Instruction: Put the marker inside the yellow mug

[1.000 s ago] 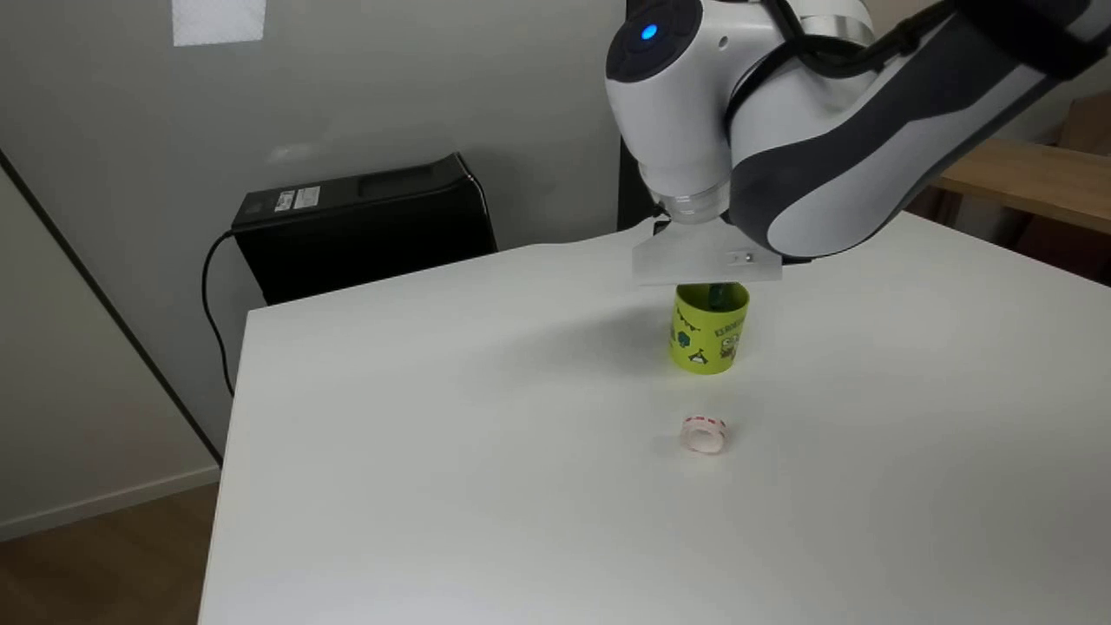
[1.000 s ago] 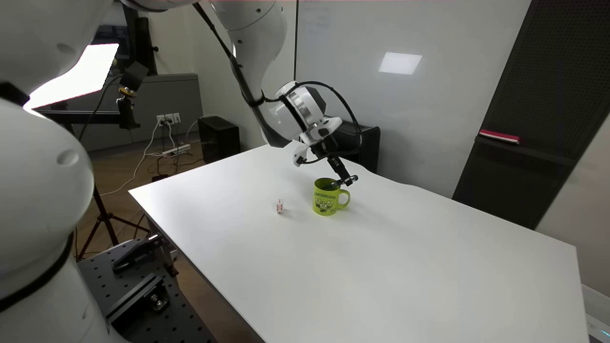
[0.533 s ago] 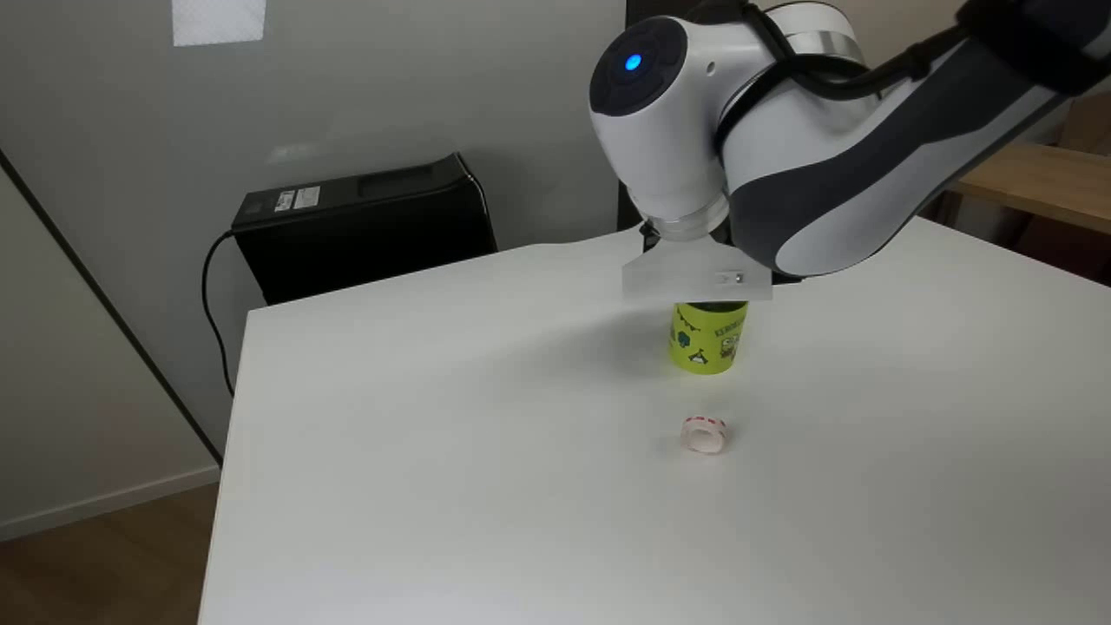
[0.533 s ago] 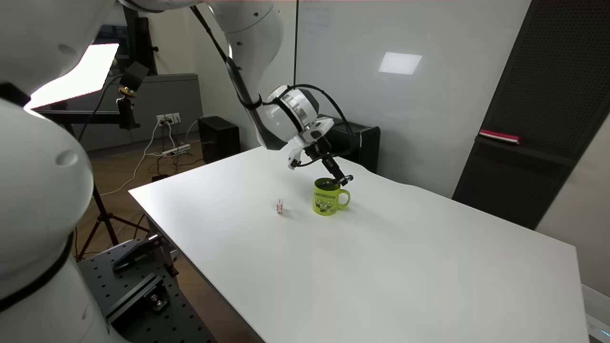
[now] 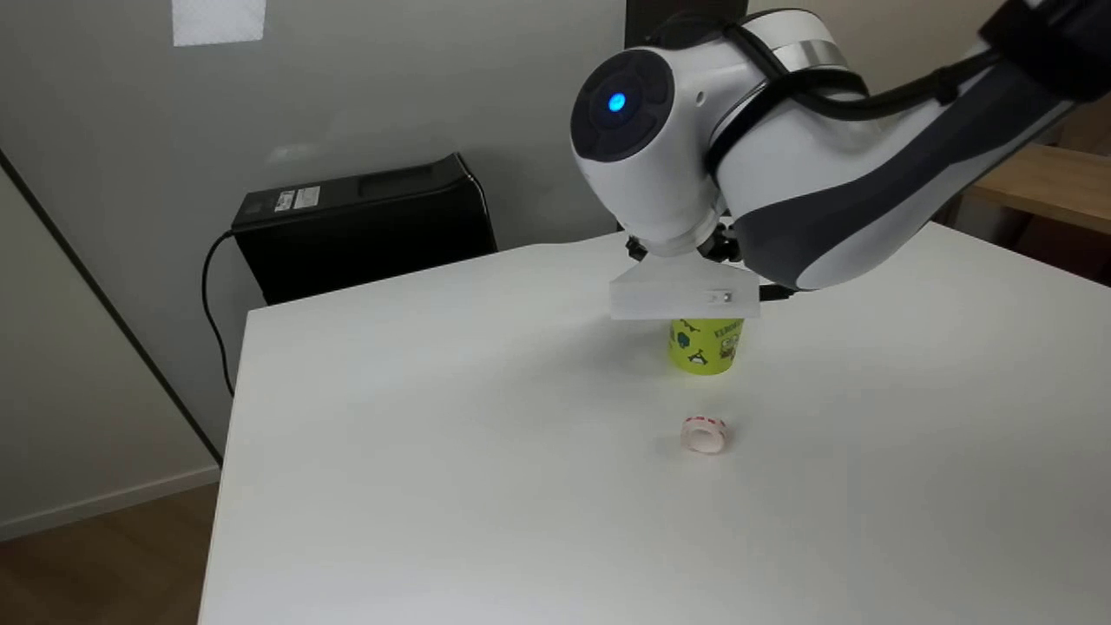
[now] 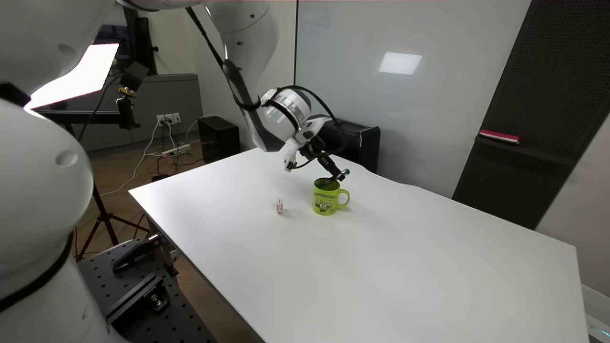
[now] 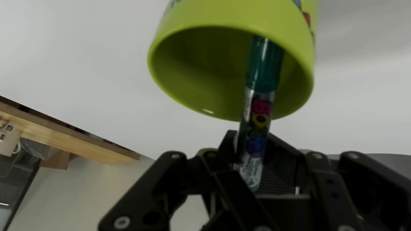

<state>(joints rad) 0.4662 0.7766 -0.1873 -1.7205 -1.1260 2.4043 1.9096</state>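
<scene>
The yellow mug stands upright on the table in both exterior views (image 5: pixel 705 349) (image 6: pixel 324 204); in the wrist view its wall (image 7: pixel 231 14) and open mouth fill the top. My gripper (image 7: pixel 252 141) is shut on the marker (image 7: pixel 260 107), which has a clear patterned body and a dark green cap. The cap end reaches inside the mug's mouth, and its tip is hidden by the mug's wall. The marker is tilted. In an exterior view my gripper (image 6: pixel 336 174) is just above the rim on the handle side, with the marker's back end (image 6: pixel 345 172) sticking out. Elsewhere the arm hides the marker.
A small white and red tape roll (image 5: pixel 704 435) lies on the table beside the mug; it also shows in an exterior view (image 6: pixel 279 206). A black box (image 5: pixel 364 230) stands behind the table's edge.
The arm has tilted over the mug. My gripper and the marker have shifted toward the mug, with the marker held more steeply. The mug and the tape roll stay in place.
</scene>
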